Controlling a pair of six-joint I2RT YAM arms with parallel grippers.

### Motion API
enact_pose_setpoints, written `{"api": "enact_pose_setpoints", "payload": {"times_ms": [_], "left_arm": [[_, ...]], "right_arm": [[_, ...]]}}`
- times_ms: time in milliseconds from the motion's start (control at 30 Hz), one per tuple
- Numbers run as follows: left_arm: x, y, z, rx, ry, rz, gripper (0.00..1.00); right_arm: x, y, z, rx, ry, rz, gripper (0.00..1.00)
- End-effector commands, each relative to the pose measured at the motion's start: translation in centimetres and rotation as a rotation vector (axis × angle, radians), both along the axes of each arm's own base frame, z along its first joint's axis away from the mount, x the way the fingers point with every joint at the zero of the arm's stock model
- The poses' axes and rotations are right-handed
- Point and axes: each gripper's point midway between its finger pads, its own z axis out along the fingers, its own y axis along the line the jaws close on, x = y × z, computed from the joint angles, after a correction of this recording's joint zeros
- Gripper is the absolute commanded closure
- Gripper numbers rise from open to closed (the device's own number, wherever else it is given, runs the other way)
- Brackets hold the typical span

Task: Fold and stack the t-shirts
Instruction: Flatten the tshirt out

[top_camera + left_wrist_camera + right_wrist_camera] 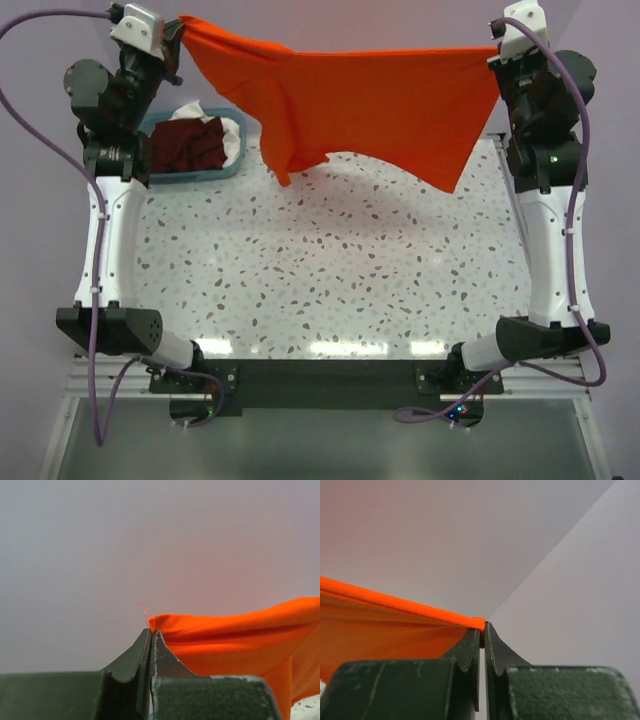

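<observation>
Hanging orange shirt (370, 100): is being held stretched out in the air between both grippers over the far side of the table (330, 270), its lower edge dangling loose.
Left gripper (151, 632): is pinching one top corner of the shirt, jaws pressed together on the cloth.
Right gripper (483, 627): is pinching the opposite top corner, jaws pressed tight on the hem.
Basket (232, 170): is sitting at the table's far left, holding maroon shirts (190, 145) and white cloth (230, 135).
</observation>
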Motion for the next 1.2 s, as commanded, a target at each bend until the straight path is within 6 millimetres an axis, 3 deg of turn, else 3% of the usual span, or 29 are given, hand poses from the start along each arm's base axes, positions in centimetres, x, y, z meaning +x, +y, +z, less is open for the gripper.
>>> {"api": "enact_pose_setpoints", "payload": {"times_ms": [0, 33, 67, 100, 133, 167, 200, 233, 300, 333, 400, 433, 533, 633, 700, 733, 767, 800, 833, 867, 933, 967, 1000, 1033, 1067, 1100, 1133, 1167], "left_arm": [[-5.2, 1.4, 4.9, 0.017, -0.190, 0.071, 1.00], [-7.3, 1.4, 6.2, 0.021, -0.232, 0.078, 1.00], [-8.1, 1.6, 6.4, 0.019, -0.243, 0.091, 1.00], [-8.6, 2.0, 6.0, 0.013, -0.243, 0.115, 1.00], [-11.0, 2.2, 7.2, 0.010, -0.284, 0.130, 1.00], [-12.0, 2.5, 7.6, 0.008, -0.303, 0.147, 1.00], [-12.5, 2.7, 7.0, 0.012, -0.303, 0.168, 1.00], [-15.2, 3.4, 8.3, -0.007, -0.353, 0.204, 1.00], [-17.1, 4.0, 8.5, -0.007, -0.377, 0.249, 1.00], [-19.3, 4.5, 9.3, -0.025, -0.410, 0.278, 1.00], [-21.2, 4.8, 9.9, -0.011, -0.432, 0.307, 1.00], [-21.8, 4.9, 9.8, -0.006, -0.426, 0.316, 1.00], [-25.6, 4.8, 10.2, 0.010, -0.461, 0.323, 1.00], [-26.0, 4.2, 9.0, 0.060, -0.434, 0.308, 1.00], [-25.7, 3.9, 8.5, 0.105, -0.413, 0.301, 1.00], [-24.9, 3.4, 7.5, 0.136, -0.365, 0.278, 1.00], [-22.8, 3.3, 5.9, 0.161, -0.286, 0.267, 1.00], [-21.9, 3.1, 5.2, 0.191, -0.250, 0.256, 1.00], [-19.3, 2.4, 2.2, 0.229, -0.128, 0.204, 1.00], [-18.4, 2.1, 0.8, 0.256, -0.075, 0.176, 1.00], [-16.1, 0.9, -4.2, 0.304, 0.070, 0.088, 1.00], [-15.1, 0.6, -6.2, 0.306, 0.123, 0.061, 1.00], [-13.9, 0.3, -9.8, 0.301, 0.210, 0.026, 1.00], [-13.1, -0.4, -12.0, 0.300, 0.265, -0.027, 1.00], [-12.5, -0.8, -13.8, 0.291, 0.307, -0.050, 1.00], [-11.6, -1.2, -17.2, 0.271, 0.386, -0.077, 1.00], [-10.2, -1.1, -19.1, 0.261, 0.425, -0.063, 1.00], [-9.5, -2.4, -22.4, 0.262, 0.489, -0.095, 1.00]], "right_arm": [[-5.4, -1.9, 6.3, 0.017, -0.214, -0.083, 1.00], [-6.4, -2.0, 6.9, 0.019, -0.232, -0.084, 1.00], [-7.0, -2.1, 6.9, 0.025, -0.239, -0.089, 1.00], [-9.0, -2.3, 8.0, 0.030, -0.280, -0.090, 1.00], [-9.5, -2.3, 7.8, 0.028, -0.280, -0.091, 1.00], [-10.4, -2.4, 8.1, 0.030, -0.295, -0.092, 1.00], [-12.8, -2.6, 9.2, 0.036, -0.337, -0.098, 1.00], [-13.7, -2.7, 9.4, 0.037, -0.351, -0.098, 1.00], [-15.4, -2.8, 9.5, 0.035, -0.370, -0.098, 1.00], [-17.8, -2.9, 10.3, 0.038, -0.411, -0.096, 1.00], [-19.3, -3.0, 10.5, 0.031, -0.431, -0.099, 1.00], [-21.3, -3.2, 11.0, 0.029, -0.465, -0.103, 1.00], [-23.0, -3.3, 11.3, -0.010, -0.492, -0.116, 1.00], [-23.7, -3.3, 10.9, -0.068, -0.490, -0.124, 1.00], [-22.1, -3.0, 9.8, -0.110, -0.444, -0.113, 1.00], [-21.0, -2.9, 8.9, -0.123, -0.401, -0.109, 1.00], [-19.8, -2.7, 8.0, -0.141, -0.361, -0.098, 1.00], [-17.6, -2.4, 6.6, -0.158, -0.303, -0.088, 1.00], [-16.3, -2.1, 5.4, -0.176, -0.259, -0.072, 1.00], [-14.7, -1.9, 3.6, -0.201, -0.199, -0.058, 1.00], [-11.4, -0.8, -0.2, -0.226, -0.082, 0.008, 1.00], [-9.7, -0.5, -3.3, -0.236, -0.005, 0.027, 1.00], [-8.7, 0.1, -5.2, -0.245, 0.037, 0.066, 1.00], [-7.5, 0.4, -7.5, -0.253, 0.087, 0.084, 1.00], [-6.3, 0.6, -11.4, -0.258, 0.167, 0.101, 1.00], [-5.6, 0.7, -13.1, -0.261, 0.196, 0.113, 1.00], [-4.5, 1.0, -15.6, -0.269, 0.245, 0.131, 1.00], [-3.9, 1.2, -19.4, -0.270, 0.313, 0.151, 1.00]]}}
